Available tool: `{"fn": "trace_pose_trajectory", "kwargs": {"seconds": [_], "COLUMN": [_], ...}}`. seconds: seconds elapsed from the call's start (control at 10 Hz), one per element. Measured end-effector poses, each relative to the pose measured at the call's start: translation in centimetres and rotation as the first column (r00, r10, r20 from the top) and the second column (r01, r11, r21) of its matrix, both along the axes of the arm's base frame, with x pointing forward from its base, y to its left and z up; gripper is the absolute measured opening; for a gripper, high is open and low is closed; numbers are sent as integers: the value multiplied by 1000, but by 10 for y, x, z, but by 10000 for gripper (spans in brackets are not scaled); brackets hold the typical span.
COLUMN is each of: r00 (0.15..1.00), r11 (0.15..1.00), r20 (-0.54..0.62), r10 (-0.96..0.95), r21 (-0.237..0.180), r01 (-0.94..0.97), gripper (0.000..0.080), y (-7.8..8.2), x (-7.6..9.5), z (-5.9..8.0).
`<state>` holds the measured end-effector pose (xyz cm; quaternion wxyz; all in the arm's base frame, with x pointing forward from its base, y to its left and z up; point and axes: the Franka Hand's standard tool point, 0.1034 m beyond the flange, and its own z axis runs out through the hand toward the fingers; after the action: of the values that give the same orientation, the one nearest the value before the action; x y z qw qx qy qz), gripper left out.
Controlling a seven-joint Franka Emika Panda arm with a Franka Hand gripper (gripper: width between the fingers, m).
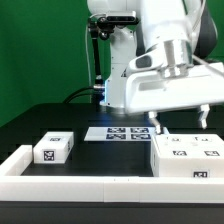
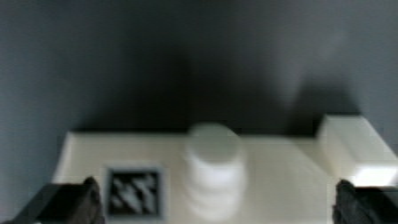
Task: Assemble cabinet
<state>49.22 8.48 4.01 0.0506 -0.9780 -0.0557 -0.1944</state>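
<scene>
Fingers point(image 2: 71, 203) spread wide, nothing between them, nothing gripped. In the wrist view both dark tips sit at the frame's corners with a broad gap. The gripper point(image 2: 217, 205) points down at a tilt.

Directly under the gap: a white face behind the top of the cabinet case point(image 2: 267, 160). A short white round knob sticks out of it, roughly centred between the fingers, not touched by either. Just beside the knob, toward one finger, a black-and-white tag point(image 2: 134, 190) lies flat on that face. Toward the other finger, a raised white block point(image 2: 356, 145) runs along the case edge. Wrist view is blurred, so the tag pattern is unreadable.

Exterior view: gripper point(image 1: 178, 120) hangs over the back edge of the cabinet case point(image 1: 188, 160), tips very close to the top. Cannot tell if they touch. The case sits at the exterior view's right, flat on the black table point(image 1: 100, 155), with several tags on its upper face.

A loose drawer block point(image 1: 52, 149), small, white, with one tag on top, sits at the exterior view's left, well apart from the case and clear of the gripper.

The marker board point(image 1: 118, 132) lies flat on the table between the two, further back, near the arm's white base point(image 1: 115, 90).

A low white border rail point(image 1: 70, 186) runs along the table's front edge and turns back at the exterior view's left corner; the drawer block is just inside it. The case's front is near the rail; contact unclear.

Green backdrop point(image 1: 40, 50) behind everything.
</scene>
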Motion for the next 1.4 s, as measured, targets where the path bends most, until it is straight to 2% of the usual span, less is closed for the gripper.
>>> {"fn": "trace_pose_trajectory", "kwargs": {"seconds": [0.1,0.3,0.4,0.8,1.0,1.4], "r00": [1000,991,988,989,991,992], "r11": [1000,991,987,988,991,992], "r20": [-3,-14,-18,-19,-16,-27], "r10": [-23,-132,-154,-147,-132,-121], "r21": [3,34,38,34,36,28], "r01": [23,132,154,148,133,122], "gripper": [648,648,648,648,648,648], "y": [-2,10,14,13,21,18], "x": [3,6,6,5,13,16], "z": [-1,0,-4,-6,-9,-24]}}
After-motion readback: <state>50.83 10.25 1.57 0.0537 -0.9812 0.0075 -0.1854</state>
